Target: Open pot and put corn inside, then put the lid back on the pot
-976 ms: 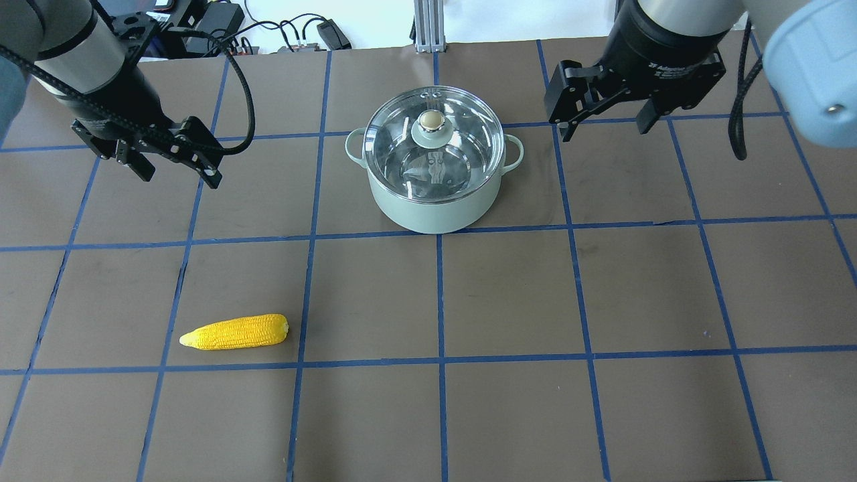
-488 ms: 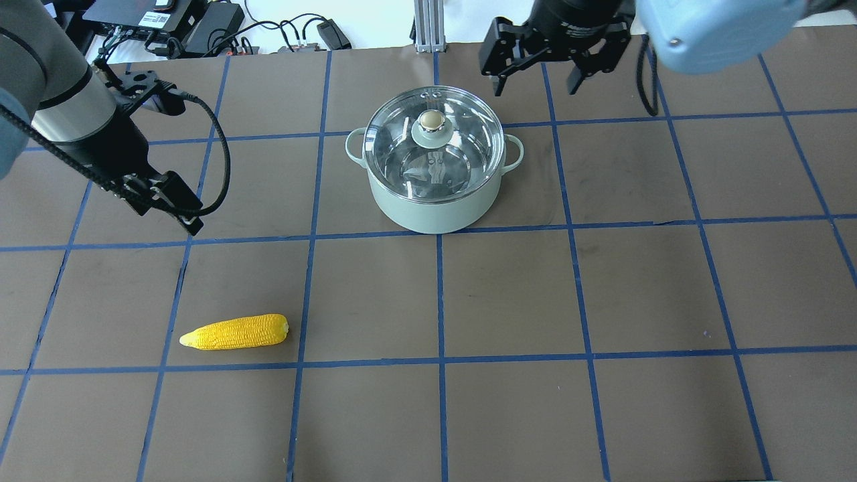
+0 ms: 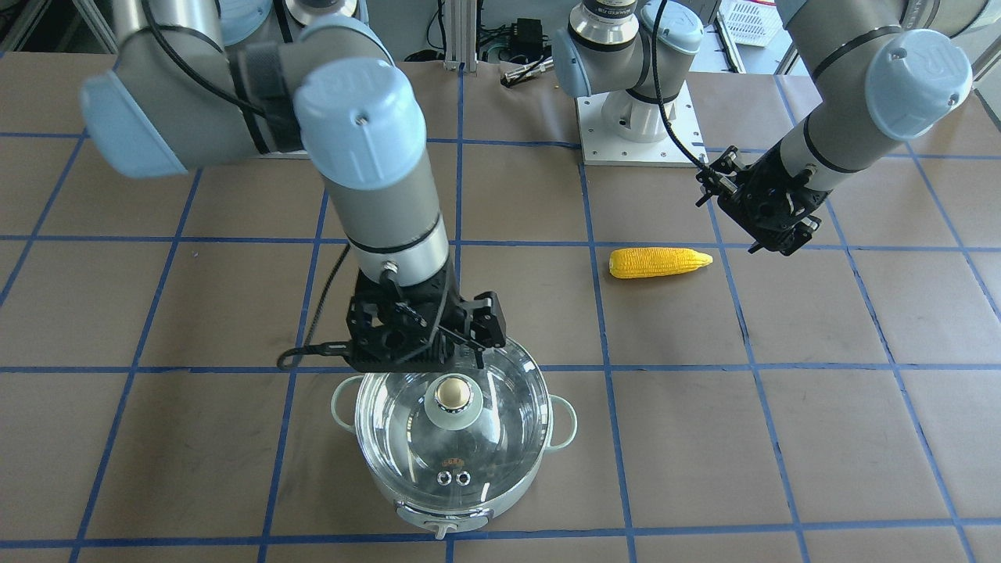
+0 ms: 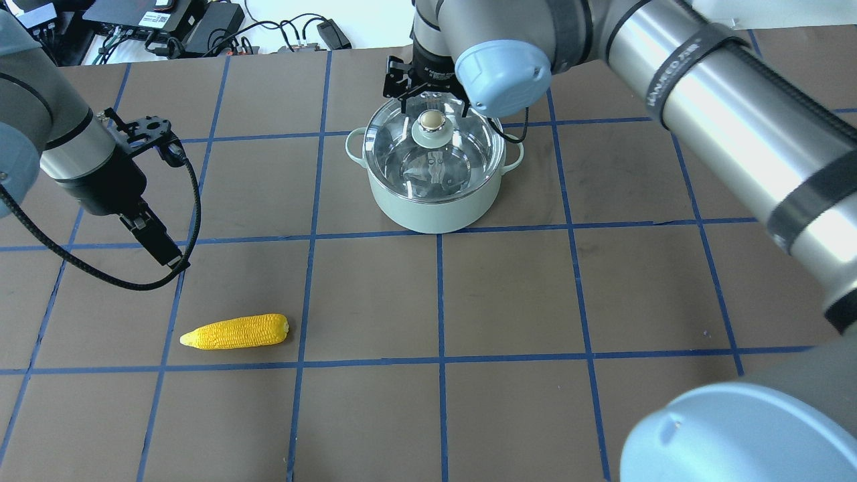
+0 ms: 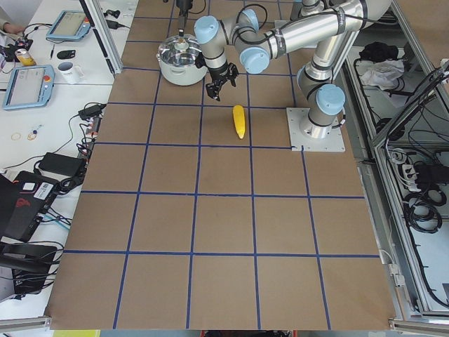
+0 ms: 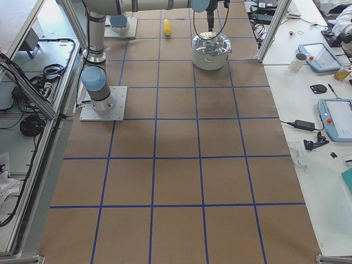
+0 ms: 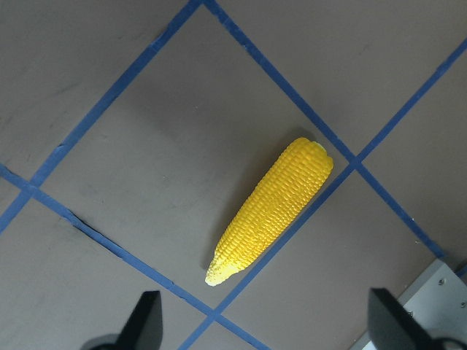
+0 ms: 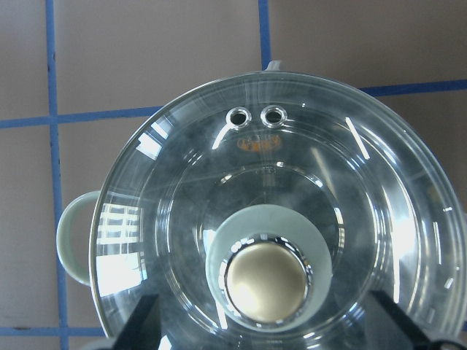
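Note:
The mint-green pot (image 4: 435, 204) stands at the far middle of the table with the clear glass lid (image 4: 462, 157) on it. My right gripper (image 4: 428, 100) is open and hovers just above the lid's beige-gold knob (image 8: 265, 283), one finger on each side of it, apart from it; it also shows in the front view (image 3: 438, 361). The yellow corn (image 4: 234, 332) lies flat at the near left. My left gripper (image 4: 164, 251) is open and empty, above and short of the corn (image 7: 270, 211).
The brown table carries a grid of blue tape lines (image 4: 440, 294). Cables and electronics (image 4: 201, 27) lie beyond the far edge. The right arm's long forearm (image 4: 736, 134) spans the right side. The left arm's white base plate (image 3: 633, 117) sits behind the corn.
My right gripper has swung left from the pot's far right to above the lid knob. My left gripper has moved nearer and lower, closer to the corn. Pot, lid and corn have not moved.

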You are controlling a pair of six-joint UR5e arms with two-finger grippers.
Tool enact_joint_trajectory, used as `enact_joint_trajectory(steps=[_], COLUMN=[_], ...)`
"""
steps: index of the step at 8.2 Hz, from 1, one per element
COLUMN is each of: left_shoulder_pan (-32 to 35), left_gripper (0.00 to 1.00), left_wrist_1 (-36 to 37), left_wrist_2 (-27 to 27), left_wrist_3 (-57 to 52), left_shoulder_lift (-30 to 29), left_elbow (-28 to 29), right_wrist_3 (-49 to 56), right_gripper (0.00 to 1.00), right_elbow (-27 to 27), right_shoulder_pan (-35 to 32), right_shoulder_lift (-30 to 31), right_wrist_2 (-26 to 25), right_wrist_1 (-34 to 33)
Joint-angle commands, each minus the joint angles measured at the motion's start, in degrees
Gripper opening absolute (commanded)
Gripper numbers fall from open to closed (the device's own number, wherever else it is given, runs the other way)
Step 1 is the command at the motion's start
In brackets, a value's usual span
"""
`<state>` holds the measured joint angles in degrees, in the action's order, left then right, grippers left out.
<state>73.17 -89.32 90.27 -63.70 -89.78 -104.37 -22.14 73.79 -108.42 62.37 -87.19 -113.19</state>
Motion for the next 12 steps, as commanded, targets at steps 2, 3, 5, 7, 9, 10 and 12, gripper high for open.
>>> enact_joint_trajectory(steps=[2, 3, 5, 7, 9, 10, 12], left_shoulder_pan=[-2.2, -2.2, -2.1, -2.0, -2.0, -2.1, -2.1], left_gripper=[1.0, 1.0, 1.0, 1.0, 1.0, 1.0, 1.0], left_wrist_1=[14.3, 17.8, 18.1, 18.5, 18.9, 21.2, 24.0], left_wrist_2=[-0.3, -0.3, 0.1, 0.3, 0.3, -0.3, -0.4], left_wrist_3=[-9.6, -12.3, -22.7, -28.9, -29.9, -29.9, -30.0], left_shoulder_lift=[-0.1, -0.3, -0.3, -1.2, -1.4, -1.7, -2.0], left_elbow=[-9.6, -11.8, -13.7, -15.0, -17.5, -18.5, -21.1], right_wrist_3=[-0.8, -1.1, -1.4, -1.6, -1.5, -1.5, 0.8], right_gripper=[1.0, 0.92, 0.67, 0.41, 0.29, 0.28, 0.29], right_elbow=[-0.3, -0.3, -0.3, 0.0, 0.1, 0.1, 0.0], right_shoulder_pan=[-1.2, -1.2, -1.1, -1.1, -1.1, -1.1, 0.0], right_shoulder_lift=[-5.1, -5.0, -4.1, -3.8, -3.3, -3.1, 0.9], right_wrist_2=[-2.5, -2.5, -2.8, -2.8, -4.6, -4.7, -3.9], right_wrist_1=[-4.9, -4.9, -4.8, -4.4, -4.4, -4.3, -1.4])
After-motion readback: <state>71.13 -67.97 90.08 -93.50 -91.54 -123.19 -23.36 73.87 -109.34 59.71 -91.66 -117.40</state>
